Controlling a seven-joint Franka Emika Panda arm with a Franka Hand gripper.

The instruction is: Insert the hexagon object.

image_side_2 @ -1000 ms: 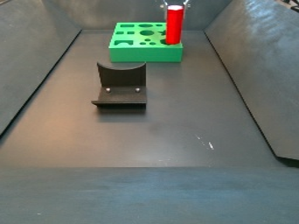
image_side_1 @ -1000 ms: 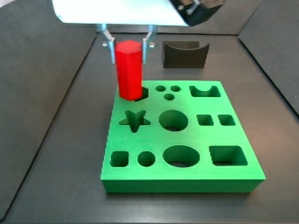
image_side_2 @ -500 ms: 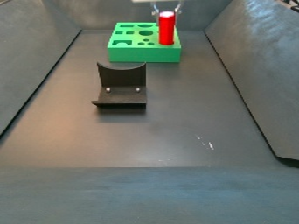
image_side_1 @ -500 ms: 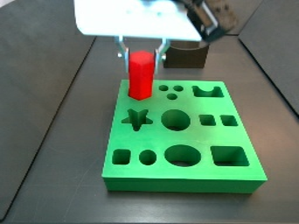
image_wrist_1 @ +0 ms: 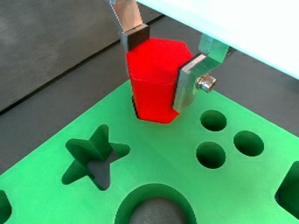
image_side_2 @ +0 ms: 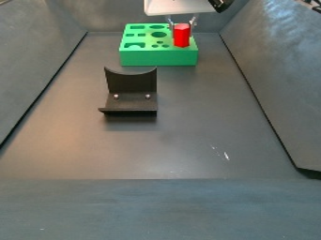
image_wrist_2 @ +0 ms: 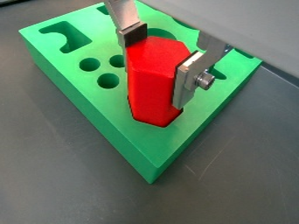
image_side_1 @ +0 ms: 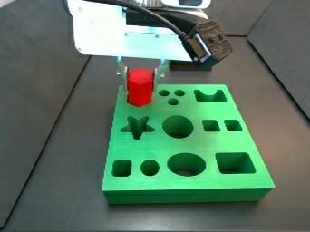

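Observation:
The hexagon object (image_side_1: 140, 86), a bright red six-sided bar, stands upright with its lower end sunk in a hole at a far corner of the green board (image_side_1: 155, 145). My gripper (image_side_1: 140, 68) is just above the board, its silver fingers pressed on opposite sides of the bar's top. Both wrist views show the gripper (image_wrist_1: 163, 61) (image_wrist_2: 160, 57) shut on the hexagon object (image_wrist_1: 156, 74) (image_wrist_2: 152, 87), whose base sits inside the board's hole. In a side view the hexagon object (image_side_2: 182, 36) and gripper (image_side_2: 183, 22) are at the far end of the bin.
The green board (image_side_2: 138, 56) has several other shaped holes, among them a star (image_wrist_1: 93, 157) and small round holes (image_wrist_1: 211, 155). The dark fixture (image_side_2: 128, 91) stands on the floor apart from the board. Sloping grey walls enclose the floor.
My gripper has moved down with the hexagon object. Much less of the red bar now stands above the board than one second ago.

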